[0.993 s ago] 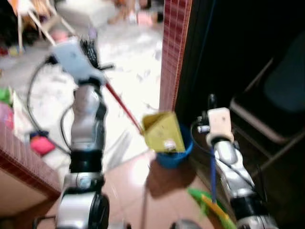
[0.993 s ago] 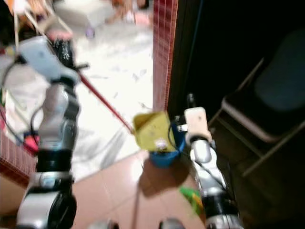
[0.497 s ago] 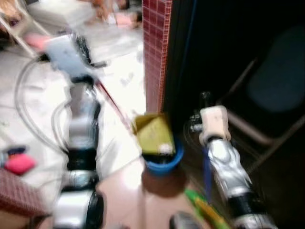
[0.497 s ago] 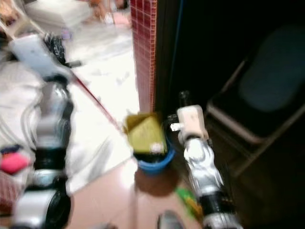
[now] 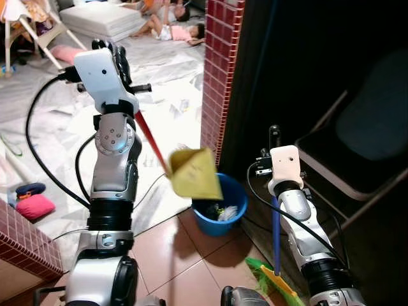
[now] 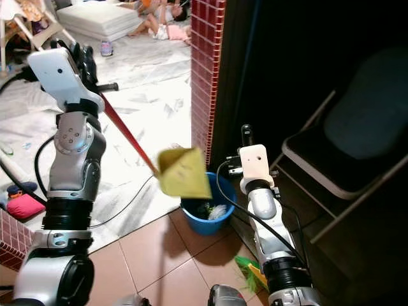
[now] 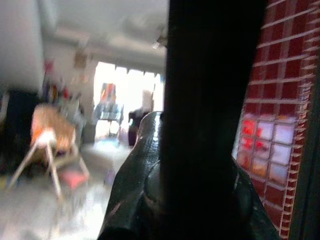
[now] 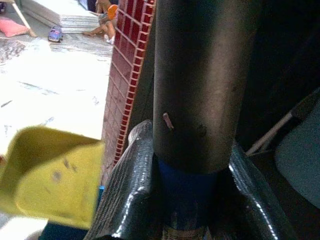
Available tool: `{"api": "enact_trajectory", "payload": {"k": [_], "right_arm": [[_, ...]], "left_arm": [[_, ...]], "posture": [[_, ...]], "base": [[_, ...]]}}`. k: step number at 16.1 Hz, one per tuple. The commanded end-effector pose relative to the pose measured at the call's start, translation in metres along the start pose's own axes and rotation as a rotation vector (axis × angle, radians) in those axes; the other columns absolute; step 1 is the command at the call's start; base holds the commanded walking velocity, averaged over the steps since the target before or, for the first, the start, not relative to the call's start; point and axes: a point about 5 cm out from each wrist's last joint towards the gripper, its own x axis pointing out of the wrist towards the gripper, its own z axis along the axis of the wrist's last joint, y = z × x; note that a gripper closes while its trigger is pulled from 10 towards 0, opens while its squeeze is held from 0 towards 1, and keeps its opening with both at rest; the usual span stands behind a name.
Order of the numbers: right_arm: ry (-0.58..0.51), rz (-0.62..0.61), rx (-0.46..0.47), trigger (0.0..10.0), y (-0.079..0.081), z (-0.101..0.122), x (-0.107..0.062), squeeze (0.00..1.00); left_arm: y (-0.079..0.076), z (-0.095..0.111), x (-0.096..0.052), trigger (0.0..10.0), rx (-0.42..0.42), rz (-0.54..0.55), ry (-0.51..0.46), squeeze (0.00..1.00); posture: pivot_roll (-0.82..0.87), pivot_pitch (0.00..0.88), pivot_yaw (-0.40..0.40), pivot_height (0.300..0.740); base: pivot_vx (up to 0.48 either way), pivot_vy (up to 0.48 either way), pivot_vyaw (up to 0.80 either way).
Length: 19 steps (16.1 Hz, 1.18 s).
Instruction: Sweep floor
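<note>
Yellow dustpan (image 5: 194,173) over blue bucket (image 5: 220,213); no legible writing.

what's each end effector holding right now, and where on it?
Left end effector: yellow plastic dustpan, gripped at the top of its long red handle. Right end effector: green-bristled broom, gripped high on its blue pole.

Red-tiled pillar (image 5: 220,70) beside dark folding chair (image 5: 363,146) (terracotta floor (image 5: 185,261)).

Yellow dustpan (image 6: 183,173) on red handle (image 6: 127,135) tilted above blue bucket (image 6: 205,217), beside red-tiled pillar (image 6: 205,70), folding chair (image 6: 347,143) right.
</note>
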Motion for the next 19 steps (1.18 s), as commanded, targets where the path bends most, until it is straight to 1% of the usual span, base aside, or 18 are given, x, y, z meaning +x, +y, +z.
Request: {"api": "enact_trajectory", "payload": {"k": [1, 2, 4, 6, 7, 8, 9, 11, 12, 13, 14, 15, 16, 17, 18, 19], "right_arm": [[-0.051, -0.005, -0.02, 10.0, -0.004, 0.01, 0.001, 0.0], [-0.052, -0.005, -0.019, 10.0, -0.004, 0.011, 0.001, 0.0], [-0.054, -0.004, -0.019, 10.0, -0.004, 0.011, 0.001, 0.0], [-0.058, 0.001, -0.017, 10.0, -0.004, 0.011, 0.001, 0.0], [-0.058, 0.006, -0.015, 10.0, -0.003, 0.011, 0.001, 0.0], [-0.058, 0.009, -0.013, 10.0, -0.003, 0.01, 0.002, 0.0], [-0.056, 0.011, -0.012, 10.0, -0.003, 0.01, 0.002, 0.0], [-0.054, 0.017, -0.009, 10.0, -0.003, 0.009, 0.002, 0.0], [-0.056, 0.027, -0.005, 10.0, -0.002, 0.01, 0.003, 0.0], [-0.056, 0.04, -0.001, 10.0, 0.0, 0.01, 0.004, 0.0], [-0.055, 0.047, 0.004, 10.0, 0.001, 0.01, 0.005, 0.0], [-0.055, 0.05, 0.007, 10.0, 0.002, 0.01, 0.005, 0.0], [-0.056, 0.057, 0.015, 10.0, 0.003, 0.011, 0.005, 0.0], [-0.057, 0.074, 0.033, 10.0, 0.005, 0.011, 0.005, 0.0], [-0.059, 0.082, 0.042, 10.0, 0.006, 0.011, 0.005, 0.0], [-0.058, 0.087, 0.055, 10.0, 0.007, 0.011, 0.005, 0.0]], "left_arm": [[-0.008, 0.032, 0.006, 10.0, 0.001, -0.039, -0.173, 0.0], [-0.01, 0.034, 0.005, 10.0, 0.028, -0.064, -0.194, 0.0], [-0.013, 0.036, 0.003, 10.0, 0.04, -0.089, -0.213, 0.0], [-0.02, 0.041, -0.001, 10.0, 0.063, -0.145, -0.249, 0.0], [-0.02, 0.042, -0.001, 10.0, 0.062, -0.143, -0.252, 0.0], [-0.015, 0.051, 0.002, 10.0, 0.068, -0.124, -0.277, 0.0], [-0.007, 0.059, 0.006, 10.0, 0.098, -0.095, -0.303, 0.0], [0.001, 0.065, 0.008, 10.0, 0.137, -0.076, -0.323, 0.0], [0.011, 0.07, 0.009, 10.0, 0.201, -0.056, -0.344, 0.0], [0.024, 0.064, 0.011, 10.0, 0.273, -0.024, -0.305, 0.0], [0.036, 0.052, 0.01, 10.0, 0.323, 0.013, -0.23, 0.0], [0.043, 0.042, 0.009, 10.0, 0.365, 0.031, -0.175, 0.0], [0.05, 0.026, 0.003, 10.0, 0.42, 0.048, -0.098, 0.0], [0.06, 0.003, -0.009, 10.0, 0.448, 0.074, 0.005, 0.0], [0.062, -0.004, -0.014, 10.0, 0.448, 0.089, 0.037, 0.0], [0.063, -0.021, -0.025, 10.0, 0.412, 0.117, 0.115, 0.0]], "posture": [[-0.05, 0.022, 0.011, 0.74], [-0.05, 0.025, 0.012, 0.74], [-0.04, 0.025, 0.011, 0.74], [-0.04, 0.024, 0.009, 0.74], [-0.04, 0.024, 0.009, 0.74], [-0.04, 0.026, 0.006, 0.74], [-0.03, 0.026, 0.005, 0.74], [-0.03, 0.027, 0.002, 0.74], [-0.03, 0.026, 0.001, 0.74], [-0.02, 0.026, -0.006, 0.74], [-0.01, 0.026, -0.007, 0.74], [-0.01, 0.026, -0.007, 0.74], [-0.01, 0.026, -0.007, 0.74], [-0.01, 0.028, -0.007, 0.74], [-0.01, 0.028, -0.006, 0.74], [0.0, 0.028, -0.009, 0.74]], "base": [[0.0, 0.0, 0.0], [0.0, 0.0, 0.0], [0.0, 0.0, 0.0], [0.0, 0.0, 0.0], [0.0, 0.0, 0.0], [0.0, 0.0, 0.0], [0.0, 0.0, 0.0], [0.0, 0.0, 0.0], [0.0, 0.0, 0.0], [0.0, 0.0, 0.0], [0.0, 0.0, 0.0], [0.0, 0.0, 0.0], [0.0, 0.0, 0.0], [0.0, 0.0, 0.0], [0.0, 0.0, 0.0], [0.0, 0.0, 0.0]]}}
